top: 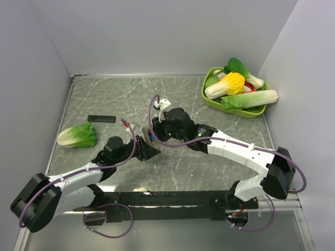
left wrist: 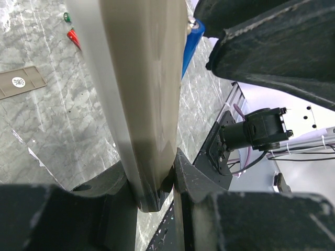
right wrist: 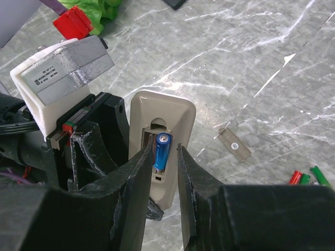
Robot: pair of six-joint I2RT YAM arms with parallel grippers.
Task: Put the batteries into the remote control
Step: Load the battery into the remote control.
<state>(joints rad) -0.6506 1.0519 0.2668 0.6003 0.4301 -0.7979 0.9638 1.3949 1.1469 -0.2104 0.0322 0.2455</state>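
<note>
The main risk sits at the left: the left fingers (left wrist: 193,180) clamp only the lower end of the remote control (right wrist: 162,112). It stands nearly upright off the desk (right wrist: 251,63), so a downward push on the battery could lever it round in that grip or slide it out. At the right, the blue battery (right wrist: 162,151) could enter its recess cocked, jam against the spring end, or pop loose. From the right wrist view it looks partly inside the compartment, but I cannot tell whether it is seated.

The left arm reaches in from the near left. Its fingers are pressed onto the two sides of the remote, holding the open back towards the other arm. The right arm stretches across from the near right with its wrist bent down over the remote, and the right fingers (right wrist: 133,178) are parted around the blue battery. Further right, the loose battery cover (right wrist: 235,147) lies flat on the desk, and the spare batteries (right wrist: 304,179) lie beyond it, well apart from the remote.
</note>
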